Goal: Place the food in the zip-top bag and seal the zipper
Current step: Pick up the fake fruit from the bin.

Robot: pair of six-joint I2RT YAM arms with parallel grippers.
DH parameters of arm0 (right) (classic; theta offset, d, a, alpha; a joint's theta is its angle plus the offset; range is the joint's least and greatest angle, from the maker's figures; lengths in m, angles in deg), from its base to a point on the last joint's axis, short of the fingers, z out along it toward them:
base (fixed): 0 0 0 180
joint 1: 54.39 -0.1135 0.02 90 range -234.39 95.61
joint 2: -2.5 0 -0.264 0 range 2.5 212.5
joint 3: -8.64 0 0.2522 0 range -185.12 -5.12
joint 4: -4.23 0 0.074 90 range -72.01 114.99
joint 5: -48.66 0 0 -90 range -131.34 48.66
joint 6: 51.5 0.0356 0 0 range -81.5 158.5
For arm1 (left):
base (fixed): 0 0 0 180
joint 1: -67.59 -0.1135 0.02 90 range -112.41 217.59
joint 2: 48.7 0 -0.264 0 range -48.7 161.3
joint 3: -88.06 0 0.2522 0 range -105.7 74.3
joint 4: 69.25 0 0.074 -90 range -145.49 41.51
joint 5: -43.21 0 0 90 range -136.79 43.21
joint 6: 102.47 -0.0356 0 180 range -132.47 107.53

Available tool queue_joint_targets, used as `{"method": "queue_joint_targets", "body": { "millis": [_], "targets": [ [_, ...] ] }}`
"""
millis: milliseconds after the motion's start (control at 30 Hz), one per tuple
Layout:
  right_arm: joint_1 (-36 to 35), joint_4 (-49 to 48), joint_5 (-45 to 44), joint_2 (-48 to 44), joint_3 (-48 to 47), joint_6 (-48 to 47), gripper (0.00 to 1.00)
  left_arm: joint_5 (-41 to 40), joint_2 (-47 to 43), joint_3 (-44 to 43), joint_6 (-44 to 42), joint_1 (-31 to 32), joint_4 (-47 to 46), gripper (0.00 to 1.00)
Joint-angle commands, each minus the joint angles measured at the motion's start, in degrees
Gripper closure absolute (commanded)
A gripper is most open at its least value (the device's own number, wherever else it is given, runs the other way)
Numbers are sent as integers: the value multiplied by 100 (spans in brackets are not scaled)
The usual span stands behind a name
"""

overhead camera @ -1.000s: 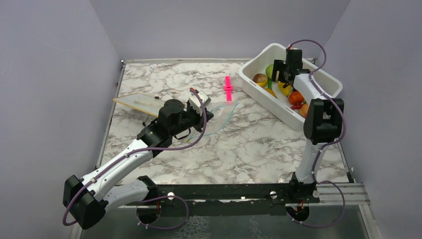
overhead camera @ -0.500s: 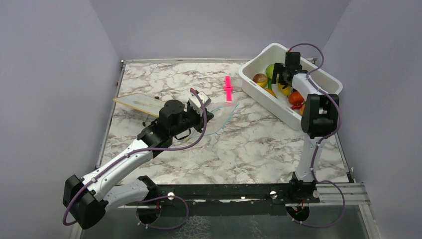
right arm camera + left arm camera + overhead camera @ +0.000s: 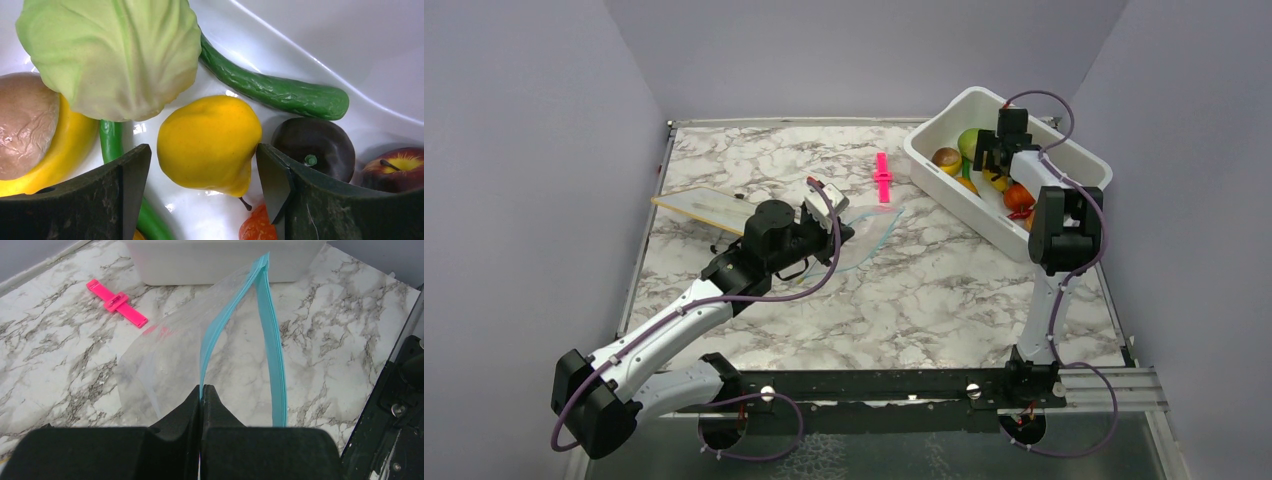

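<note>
The clear zip-top bag [image 3: 165, 355] hangs over the marble table with its mouth gaping. My left gripper [image 3: 201, 390] is shut on the near lip of the light blue zipper [image 3: 225, 320] and holds it up; the other lip [image 3: 277, 365] arcs to the right. In the white tub [image 3: 944, 190], my right gripper [image 3: 202, 150] stands open astride a yellow pear [image 3: 207, 142]. Its right finger [image 3: 275, 180] touches the fruit and the left finger [image 3: 130, 180] stands apart. Around the pear lie a green cabbage [image 3: 115, 55], cucumber [image 3: 280, 92], dark plum [image 3: 315, 147], red apple [image 3: 395, 167] and orange piece [image 3: 257, 227].
A bright pink clip [image 3: 883, 177] lies on the table between the bag and the tub. A flat pale board [image 3: 699, 208] sits at the left, behind my left arm. Grey walls close in the table on three sides.
My right gripper has shifted slightly deeper into the tub, over the yellow pear. The left gripper keeps its hold on the zipper and has not moved.
</note>
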Motion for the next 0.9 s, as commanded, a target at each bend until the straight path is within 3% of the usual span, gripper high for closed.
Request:
{"method": "queue_joint_targets", "body": {
  "millis": [0,433,867],
  "targets": [
    [45,-364,103,163,-91,-182,21,92,14,63,4,58,-159,100],
    [45,-259,-146,-75,66,-109,54,96,-40,64,7,63,-162,100],
    [45,98,-4,-985,416,183,63,96,-45,72,30,72,-160,100]
  ]
}}
